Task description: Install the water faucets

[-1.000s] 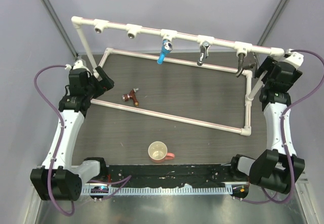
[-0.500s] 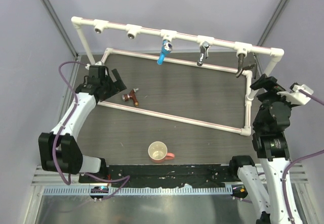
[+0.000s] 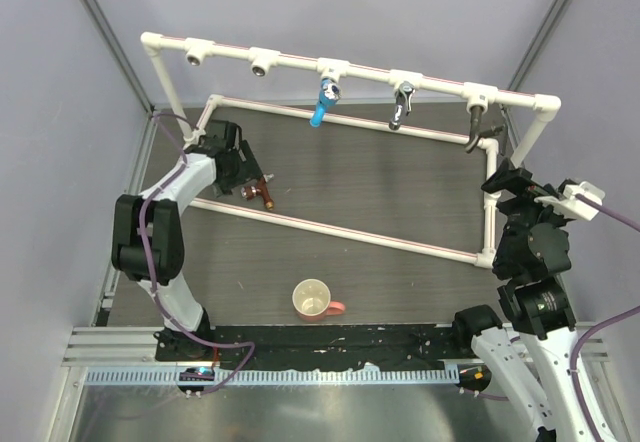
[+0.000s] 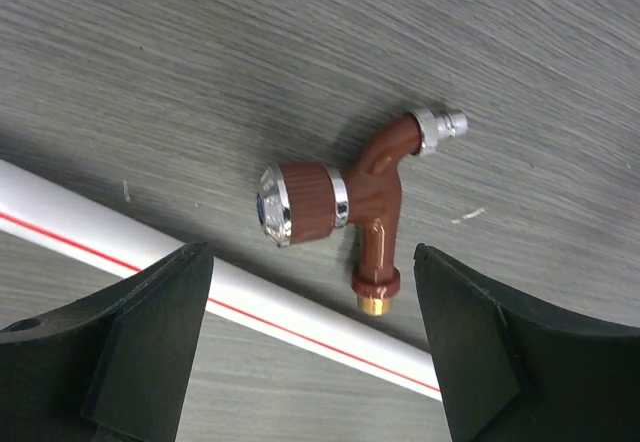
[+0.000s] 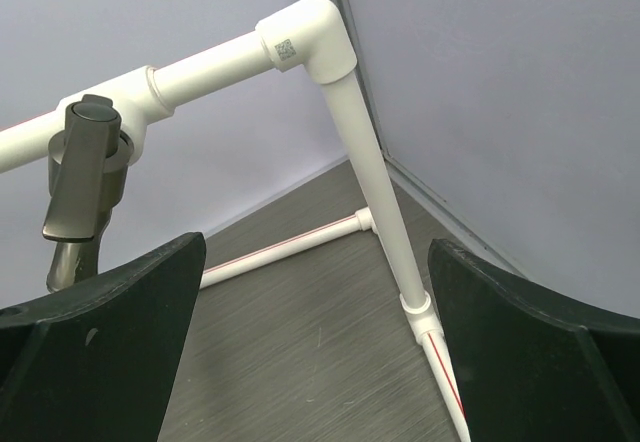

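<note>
The copper-coloured water faucet (image 4: 370,202) lies on the dark table just past the near white frame pipe (image 4: 250,307); from above the copper faucet (image 3: 259,192) sits inside the pipe frame at the left. My left gripper (image 4: 312,307) hovers open over the pipe, the faucet just beyond its fingertips, untouched. In the top view the left gripper (image 3: 243,169) is right beside the faucet. Blue (image 3: 322,103), chrome (image 3: 402,103) and dark (image 3: 477,128) faucets hang from the raised rail. My right gripper (image 5: 315,302) is open and empty, facing the frame's right corner post near the dark faucet (image 5: 84,167); the right gripper (image 3: 505,181) stands by the frame's right side.
Two white tee sockets (image 3: 195,55) (image 3: 264,61) on the raised rail's left part hold nothing. A cream cup (image 3: 313,299) with a pink handle stands near the front middle. The corner upright (image 5: 375,162) rises close to my right gripper. Grey walls close in both sides.
My left arm came down from over the frame's left corner to just above the copper faucet, its jaws narrowing a little. My right arm pulled back from the far right corner and rose.
</note>
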